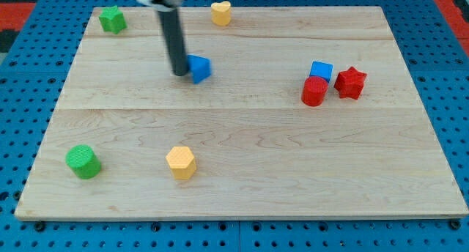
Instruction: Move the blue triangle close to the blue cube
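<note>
The blue triangle [199, 68] lies on the wooden board [242, 135] in the upper middle-left. My tip [179, 73] is right against the triangle's left side, touching it. The blue cube [321, 70] sits far to the view's right of the triangle, at about the same height. It touches a red cylinder [314, 91] just below it, and a red star [350, 82] stands at its right.
A green star [112, 19] is at the top left and a yellow heart [220, 12] at the top middle. A green cylinder [83, 162] and a yellow hexagon [180, 162] stand near the bottom left. Blue pegboard surrounds the board.
</note>
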